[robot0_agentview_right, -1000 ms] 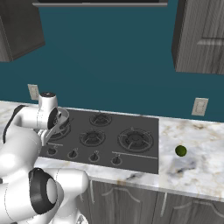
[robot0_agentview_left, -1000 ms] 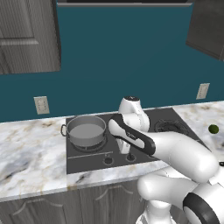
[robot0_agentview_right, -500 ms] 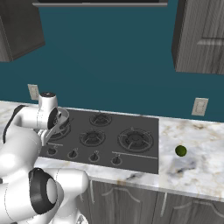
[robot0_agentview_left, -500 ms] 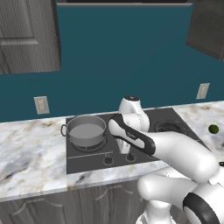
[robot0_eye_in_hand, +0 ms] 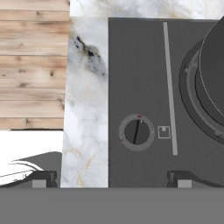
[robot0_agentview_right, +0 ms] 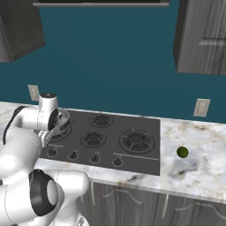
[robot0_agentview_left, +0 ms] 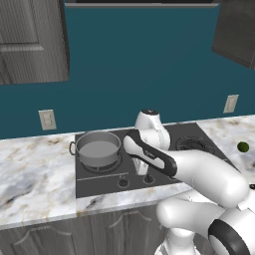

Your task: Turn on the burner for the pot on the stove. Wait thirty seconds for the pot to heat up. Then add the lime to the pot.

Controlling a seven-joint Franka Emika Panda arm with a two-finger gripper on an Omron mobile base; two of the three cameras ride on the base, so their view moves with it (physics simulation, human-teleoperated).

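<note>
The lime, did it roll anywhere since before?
No. The lime sits at the same spot on the marble counter, right of the stove and below the wall outlet, just as in the earlier right base views.

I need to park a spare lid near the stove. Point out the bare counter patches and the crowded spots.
Free: the marble counter left of the stove, and the stretch between the stove's right edge and the lime. Crowded: the stove's left end, where the pot stands and the arm hangs above the knobs.
</note>
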